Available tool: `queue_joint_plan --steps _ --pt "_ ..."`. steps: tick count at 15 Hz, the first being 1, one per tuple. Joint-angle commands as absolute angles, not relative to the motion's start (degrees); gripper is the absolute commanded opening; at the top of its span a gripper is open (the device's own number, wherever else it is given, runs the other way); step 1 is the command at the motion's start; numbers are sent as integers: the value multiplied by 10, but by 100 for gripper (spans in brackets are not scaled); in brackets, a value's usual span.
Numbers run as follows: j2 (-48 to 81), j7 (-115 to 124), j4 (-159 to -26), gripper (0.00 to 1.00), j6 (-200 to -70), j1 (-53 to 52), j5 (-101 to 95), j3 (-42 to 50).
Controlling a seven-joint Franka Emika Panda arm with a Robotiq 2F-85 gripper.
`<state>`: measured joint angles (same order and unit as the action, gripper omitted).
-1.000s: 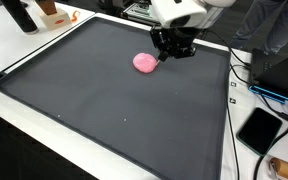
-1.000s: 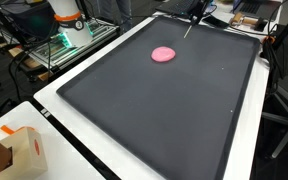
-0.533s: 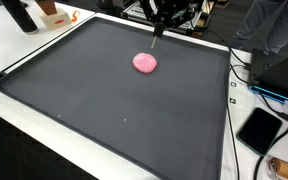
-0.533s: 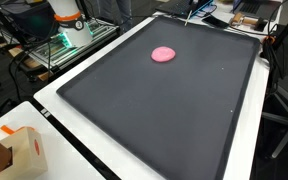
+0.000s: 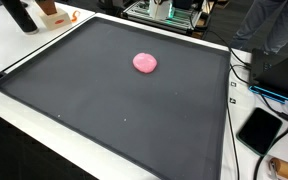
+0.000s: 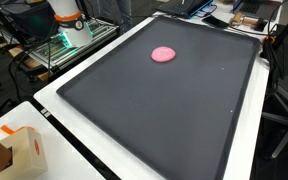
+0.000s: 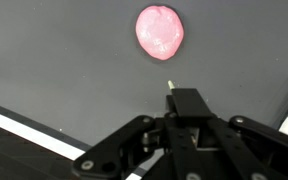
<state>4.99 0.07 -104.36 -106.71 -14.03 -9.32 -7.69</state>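
My jaws sit at the lower edge of the wrist view, closed on a thin stick, with its small pale tip [image 7: 169, 83] showing at their front end. Just beyond that tip, apart from it, a pink lump [image 7: 160, 31] lies on a dark mat [image 7: 44, 50]. Both exterior views show the lump [image 5: 145, 63] [image 6: 163, 54] towards the mat's far end. The mat rests on a white counter [image 5: 24, 55]. A black phone [image 5: 259, 128] lies off one edge and a cardboard box [image 6: 19, 150] stands near a corner.
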Motion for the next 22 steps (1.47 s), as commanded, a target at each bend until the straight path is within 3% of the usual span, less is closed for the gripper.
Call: queue_joint_plan --steps 1,4,5,20,21,22 --pt "-21 -43 -1115 3 -1093 -121 -63 -86" --pt "-48 -105 -1136 3 -1082 -121 -45 -86" --pt "-16 -70 -1094 13 -1070 -122 -65 -88" --pt "-34 -92 -1115 13 -1070 -121 -60 -89" --pt "-34 -92 -1115 3 -1070 -121 -60 -89" --pt "-34 -98 -1124 3 -1078 -120 -53 -88"
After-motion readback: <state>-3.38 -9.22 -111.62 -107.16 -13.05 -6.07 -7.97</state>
